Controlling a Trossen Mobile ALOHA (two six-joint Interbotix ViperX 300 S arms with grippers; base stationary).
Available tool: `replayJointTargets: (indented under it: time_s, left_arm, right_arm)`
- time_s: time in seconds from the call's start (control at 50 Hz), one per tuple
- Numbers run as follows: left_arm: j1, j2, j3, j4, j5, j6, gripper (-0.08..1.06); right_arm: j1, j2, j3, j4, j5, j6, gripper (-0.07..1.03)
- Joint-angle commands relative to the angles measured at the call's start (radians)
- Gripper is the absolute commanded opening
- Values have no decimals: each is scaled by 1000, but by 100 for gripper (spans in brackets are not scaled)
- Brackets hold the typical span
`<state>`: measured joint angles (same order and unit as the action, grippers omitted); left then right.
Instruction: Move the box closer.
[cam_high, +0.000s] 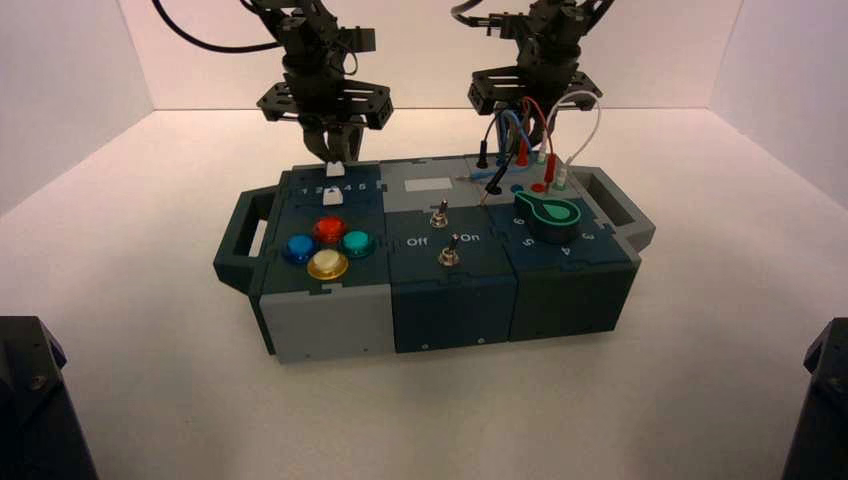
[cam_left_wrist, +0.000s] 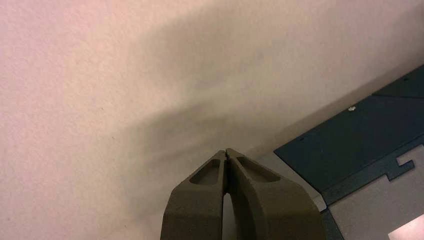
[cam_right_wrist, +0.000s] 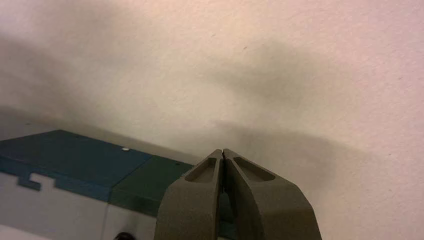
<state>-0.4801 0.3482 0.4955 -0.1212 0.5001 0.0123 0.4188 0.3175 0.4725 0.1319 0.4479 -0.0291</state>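
The box stands on the white table, with side handles at its left and right. On top are four round buttons, two toggle switches, a green dial and plugged coloured wires. My left gripper hangs at the box's back left edge, fingers shut and empty; the left wrist view shows it just behind the box's rear face. My right gripper hangs at the back right behind the wires, shut and empty, by the rear face.
White walls enclose the table at the back and both sides. Dark arm bases sit at the near left and near right corners. Bare white table lies between the box and me.
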Motion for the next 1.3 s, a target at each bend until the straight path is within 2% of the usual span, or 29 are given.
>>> replayJointTargets:
  time_s: [0.02,0.26,0.7,1.3]
  left_arm:
    - [-43,-26,32,-2,20,6,-3]
    - [-61,-54,75,-2,20,6,-3]
    - [-72,-118,144,2,20,6,-3]
    - [-80,-149,172,5,18,6,-3]
  right_arm:
    - [32,-43,11,20,5,0,-2]
    - [67,-54,61,48,3,0,-2]
    - [69,-153,170,60,-9,5,-2]
    - [74,-189,219,75,-23,3,-2]
